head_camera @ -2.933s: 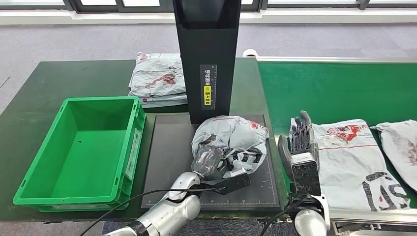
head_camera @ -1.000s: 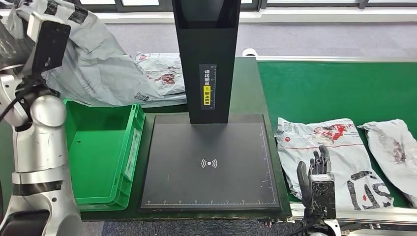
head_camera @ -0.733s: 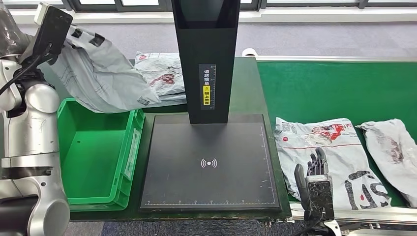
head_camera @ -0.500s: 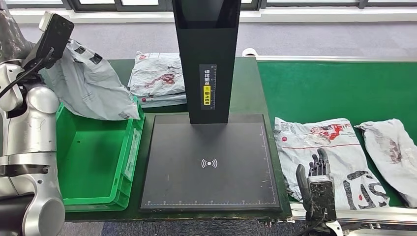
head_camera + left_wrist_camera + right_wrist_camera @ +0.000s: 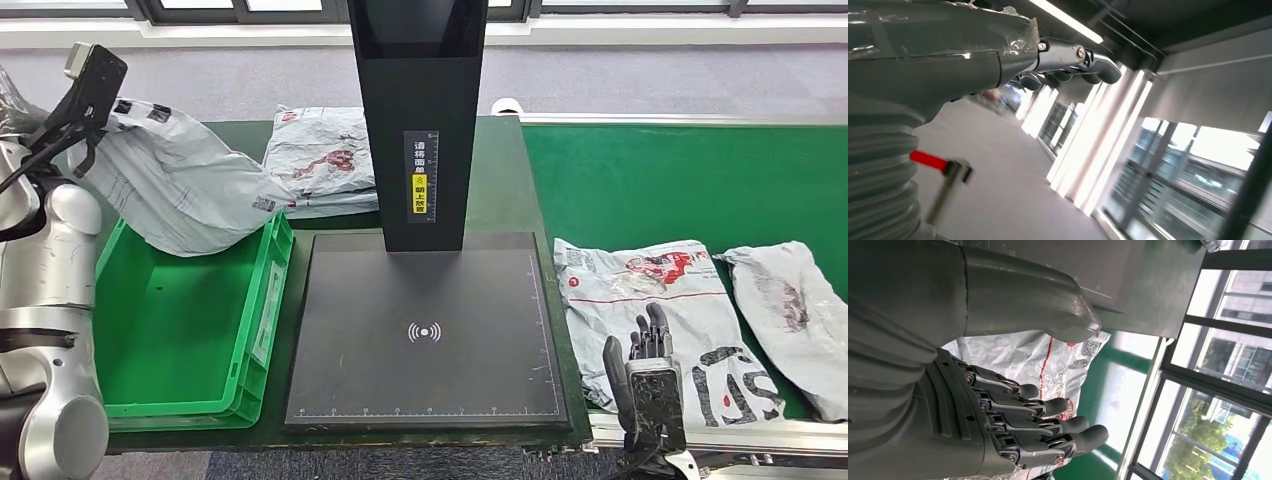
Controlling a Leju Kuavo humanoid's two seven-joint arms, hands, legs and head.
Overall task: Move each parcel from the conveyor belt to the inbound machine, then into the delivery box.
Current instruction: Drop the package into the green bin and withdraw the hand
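Note:
My left arm is raised at the far left, and its hand [image 5: 1048, 57] grips a crumpled grey parcel [image 5: 180, 185] that hangs over the far rim of the green delivery box [image 5: 255, 330]. The hand itself is mostly off the head view's edge. The inbound machine's black platform [image 5: 425, 380] is bare. Two grey parcels [image 5: 650, 295] [image 5: 790, 310] lie on the green conveyor belt [image 5: 680, 180]. My right hand [image 5: 645, 350] stands upright at the belt's near edge, fingers spread over the nearer parcel [image 5: 1048, 357], holding nothing.
The machine's black tower [image 5: 420, 110] rises behind the platform. A stack of grey parcels [image 5: 320, 160] lies on the dark green table [image 5: 500, 180] behind the box. The belt's metal rail [image 5: 750, 435] runs along the near right.
My left arm has lifted the held parcel up off the platform and swung it left over the green box. The belt parcels have crept slightly left. The right hand has hardly moved.

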